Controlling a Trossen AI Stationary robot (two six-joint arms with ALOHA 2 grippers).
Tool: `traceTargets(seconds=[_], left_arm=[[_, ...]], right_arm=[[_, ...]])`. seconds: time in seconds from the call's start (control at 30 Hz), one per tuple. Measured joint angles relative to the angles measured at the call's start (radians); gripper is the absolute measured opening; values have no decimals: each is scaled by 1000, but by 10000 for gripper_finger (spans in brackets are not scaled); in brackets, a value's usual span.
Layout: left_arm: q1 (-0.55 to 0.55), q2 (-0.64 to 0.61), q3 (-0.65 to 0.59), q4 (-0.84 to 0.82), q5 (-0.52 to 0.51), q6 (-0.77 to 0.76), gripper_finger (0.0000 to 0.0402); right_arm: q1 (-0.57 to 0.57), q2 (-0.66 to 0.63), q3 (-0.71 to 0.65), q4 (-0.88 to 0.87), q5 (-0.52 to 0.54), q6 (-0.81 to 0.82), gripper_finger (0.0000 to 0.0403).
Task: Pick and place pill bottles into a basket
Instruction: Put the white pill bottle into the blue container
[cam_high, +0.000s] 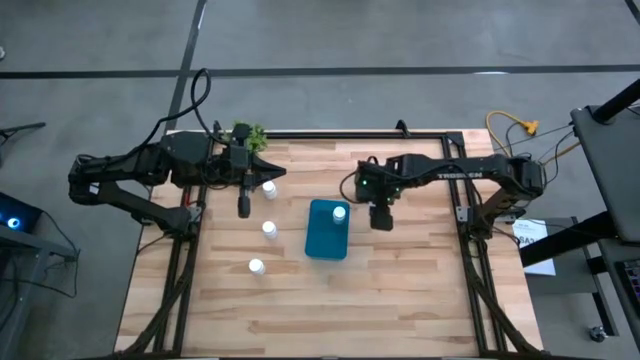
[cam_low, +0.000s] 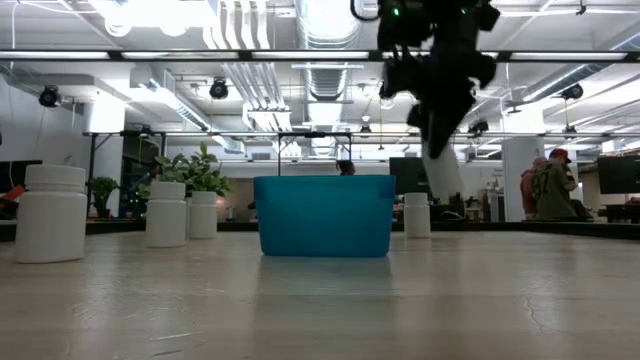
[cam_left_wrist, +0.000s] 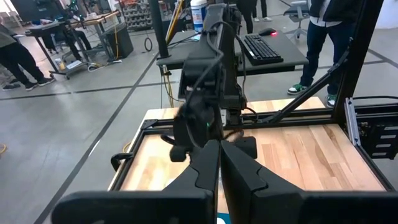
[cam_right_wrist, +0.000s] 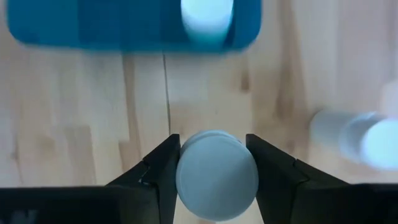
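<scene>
Idling beside three loose bottles (cam_high: 269, 229), left gripper (cam_left_wrist: 219, 163) is sitting with fingers together. Right gripper (cam_right_wrist: 214, 163) is clamping a bottle (cam_right_wrist: 216, 174) just short of the basket (cam_high: 327, 231); releasing early is risking a miss, a rim strike.

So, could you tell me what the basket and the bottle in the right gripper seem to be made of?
The basket looks like teal moulded plastic: smooth, even walls, rounded corners, slightly matte. The bottle clamped in the right gripper looks like opaque white plastic with a smooth, dull cap; glare hides finer detail.
</scene>
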Motion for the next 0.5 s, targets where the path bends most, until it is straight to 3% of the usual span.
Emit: traceTargets(seconds=[0.27,0.5], left_arm=[[0,0,0,0,0,0,0],[0,0,0,0,0,1,0]], right_arm=[[0,0,155,8,29,8,147],[5,7,199,46,29,38,147]])
